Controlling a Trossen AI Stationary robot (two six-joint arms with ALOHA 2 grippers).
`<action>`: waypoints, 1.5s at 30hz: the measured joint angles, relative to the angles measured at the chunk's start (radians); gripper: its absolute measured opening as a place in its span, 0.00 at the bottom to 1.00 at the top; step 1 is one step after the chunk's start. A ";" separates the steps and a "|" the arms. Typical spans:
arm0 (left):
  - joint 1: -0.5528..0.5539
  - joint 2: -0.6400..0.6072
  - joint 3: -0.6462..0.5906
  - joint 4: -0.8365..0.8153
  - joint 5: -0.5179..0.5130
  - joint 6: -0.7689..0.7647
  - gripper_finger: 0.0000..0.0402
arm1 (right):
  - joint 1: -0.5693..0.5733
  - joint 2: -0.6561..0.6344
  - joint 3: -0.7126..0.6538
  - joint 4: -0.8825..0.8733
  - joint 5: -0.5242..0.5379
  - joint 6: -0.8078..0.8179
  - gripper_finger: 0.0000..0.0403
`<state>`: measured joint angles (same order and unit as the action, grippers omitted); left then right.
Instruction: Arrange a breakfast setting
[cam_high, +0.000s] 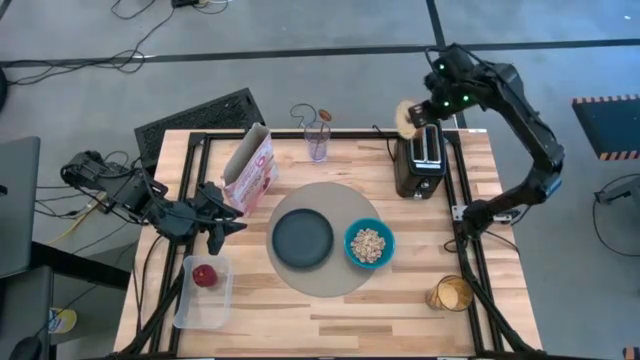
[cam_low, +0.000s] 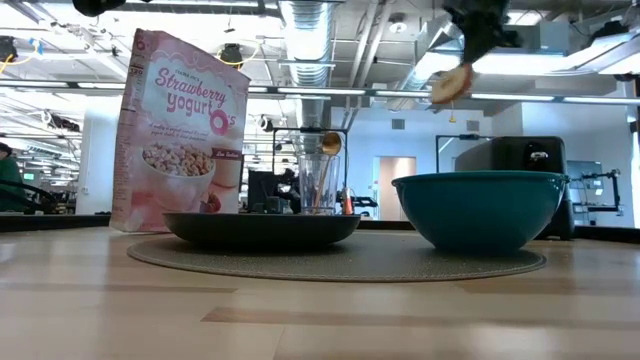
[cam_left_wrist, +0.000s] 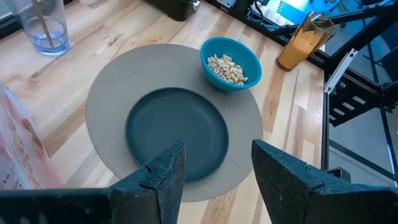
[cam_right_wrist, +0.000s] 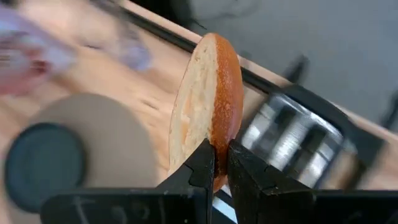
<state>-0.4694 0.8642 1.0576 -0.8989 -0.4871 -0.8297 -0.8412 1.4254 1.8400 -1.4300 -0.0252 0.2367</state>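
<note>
A dark grey plate (cam_high: 302, 240) and a teal bowl (cam_high: 369, 244) with beige cereal lie on the round grey mat (cam_high: 330, 285). A red apple (cam_high: 205, 275) sits in a clear tub. A gold spoon (cam_high: 322, 116) stands in a glass. My right gripper (cam_high: 420, 112) is shut on round toasted bread (cam_right_wrist: 208, 106), high above the black toaster (cam_high: 420, 160). My left gripper (cam_left_wrist: 214, 168) is open and empty above the table's left part, beside the cereal box (cam_high: 250, 170). My right gripper pinches the bread's lower rim (cam_right_wrist: 214, 167) between its two fingers, across the slice's two flat faces. The bread stands on edge beyond the fingertips, lifted clear above the toaster.
A pink cereal box stands at the far left of the mat. A glass of orange drink (cam_high: 450, 294) stands near the right front. The clear tub (cam_high: 203, 292) sits at the left front. The glass with the spoon (cam_high: 318, 138) stands at the far edge.
</note>
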 joint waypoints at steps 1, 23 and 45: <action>0.000 0.000 0.000 0.000 -0.004 0.001 0.42 | 0.027 0.000 0.000 0.028 -0.013 -0.001 0.15; 0.000 0.000 0.000 0.008 -0.025 0.093 0.42 | 0.537 0.003 -0.456 0.826 -0.143 -0.006 0.15; 0.000 0.000 0.000 0.008 -0.024 0.114 0.42 | 0.670 0.133 -0.659 1.205 -0.186 0.150 0.15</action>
<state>-0.4695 0.8642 1.0576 -0.8906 -0.5114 -0.7162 -0.1709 1.5588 1.1814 -0.2247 -0.2109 0.3868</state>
